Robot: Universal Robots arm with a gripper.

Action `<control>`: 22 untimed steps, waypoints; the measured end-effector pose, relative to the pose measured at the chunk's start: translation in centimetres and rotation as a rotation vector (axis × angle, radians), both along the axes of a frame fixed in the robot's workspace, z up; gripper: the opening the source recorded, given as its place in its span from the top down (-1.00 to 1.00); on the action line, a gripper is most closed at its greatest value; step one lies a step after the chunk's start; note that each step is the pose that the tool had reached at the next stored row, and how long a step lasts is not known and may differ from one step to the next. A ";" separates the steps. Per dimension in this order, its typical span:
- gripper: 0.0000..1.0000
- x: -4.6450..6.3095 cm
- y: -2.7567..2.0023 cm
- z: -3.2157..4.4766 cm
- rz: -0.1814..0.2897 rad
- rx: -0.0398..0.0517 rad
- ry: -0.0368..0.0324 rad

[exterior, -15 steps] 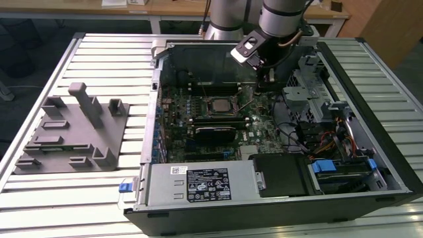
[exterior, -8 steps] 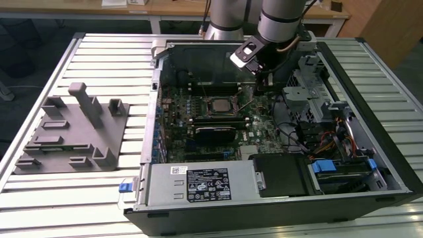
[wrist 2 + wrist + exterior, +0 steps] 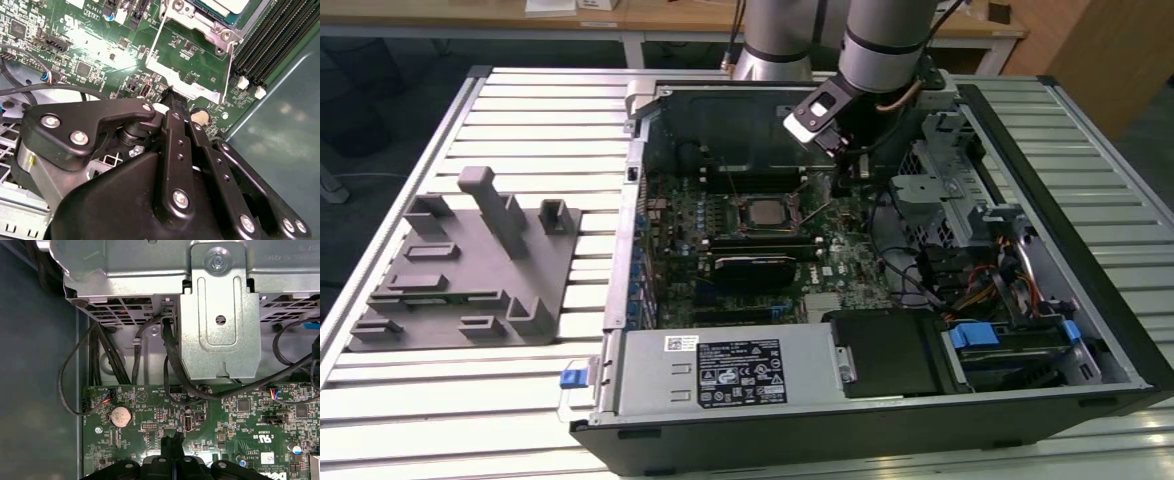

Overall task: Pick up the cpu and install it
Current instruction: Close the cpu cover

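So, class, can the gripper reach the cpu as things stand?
Probably yes: the cpu lies bare in the open case, and the gripper hangs close beside it, only the socket's raised metal frame between.

— How does our arm [image 3: 887, 40] stand?
— In the exterior view it reaches in from the top edge, the grey tube sloping steeply down, and our wrist [image 3: 825, 110] tilts toward that view's left.
— And our gripper [image 3: 857, 172]?
— It hangs below the wrist, pointing down. In both wrist views we see its black fingers [image 3: 167, 444] closed tip to tip, with the linkage bars [image 3: 175, 150] folded in close beside each other.
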State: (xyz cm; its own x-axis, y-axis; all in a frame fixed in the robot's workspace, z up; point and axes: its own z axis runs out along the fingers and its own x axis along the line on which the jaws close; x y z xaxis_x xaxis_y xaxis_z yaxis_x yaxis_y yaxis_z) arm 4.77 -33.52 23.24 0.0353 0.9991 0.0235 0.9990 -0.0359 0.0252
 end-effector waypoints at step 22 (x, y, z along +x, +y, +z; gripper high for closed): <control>0.79 -4.7 0.00 -0.01 0.000 0.0002 -0.0002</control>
